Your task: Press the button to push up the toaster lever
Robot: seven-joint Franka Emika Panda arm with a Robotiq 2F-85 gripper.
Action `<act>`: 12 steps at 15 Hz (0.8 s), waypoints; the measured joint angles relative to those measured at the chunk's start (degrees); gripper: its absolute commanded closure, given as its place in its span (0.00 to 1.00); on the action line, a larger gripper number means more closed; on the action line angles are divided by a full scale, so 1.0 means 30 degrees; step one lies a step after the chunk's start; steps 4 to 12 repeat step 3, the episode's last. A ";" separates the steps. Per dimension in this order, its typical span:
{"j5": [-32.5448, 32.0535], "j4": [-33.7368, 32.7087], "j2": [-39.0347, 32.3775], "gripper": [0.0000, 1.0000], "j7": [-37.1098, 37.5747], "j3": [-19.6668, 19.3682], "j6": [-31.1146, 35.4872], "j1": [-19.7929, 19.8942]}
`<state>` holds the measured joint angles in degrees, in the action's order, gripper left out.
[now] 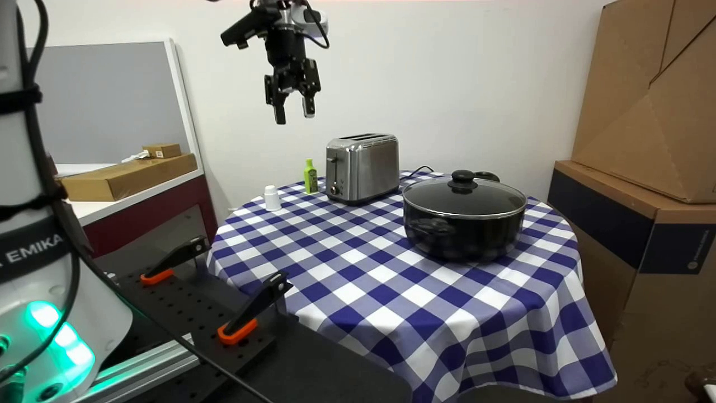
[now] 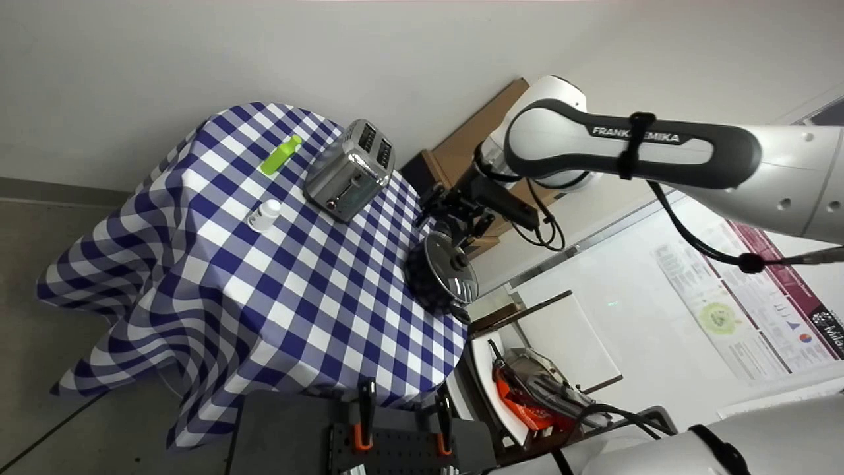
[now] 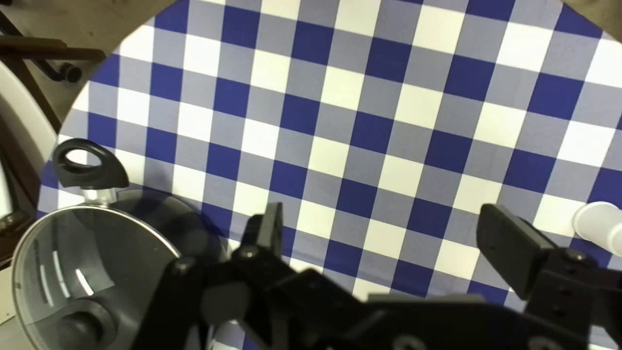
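Found gripper [image 1: 294, 113] with fingers [image 3: 510, 248] spread, gripping nothing, high over checked tablecloth [image 1: 347, 268]. Located silver two-slot toaster [image 1: 369, 169] on the cloth, between lime-green bottle [image 1: 311, 178] and black lidded pot [image 1: 464, 226]; absent from wrist view. Unable to pick out the button on the end bearing the lever [image 1: 331, 160]. Judged possible: missing the button, through approaching blind; shifting the toaster, through excess force on slip-prone cloth; toppling the bottle, through straying wide.

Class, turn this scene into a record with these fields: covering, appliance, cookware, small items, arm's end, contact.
Covering: blue-and-white checked tablecloth
Appliance: silver toaster, upright
Cookware: black pot, glass lid on
Small items: green bottle, white container, both upright
Arm's end: open tool, raised over the tablecloth
Contact: none; the tool stands apart from the toaster
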<state>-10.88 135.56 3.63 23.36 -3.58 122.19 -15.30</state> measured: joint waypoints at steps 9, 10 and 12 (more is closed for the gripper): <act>-0.0013 0.0813 0.1481 0.00 -0.0095 0.0231 -0.0340 0.0399; -0.0013 0.0813 0.1481 0.00 -0.0095 0.0231 -0.0340 0.0399; -0.0013 0.0813 0.1481 0.00 -0.0095 0.0231 -0.0340 0.0399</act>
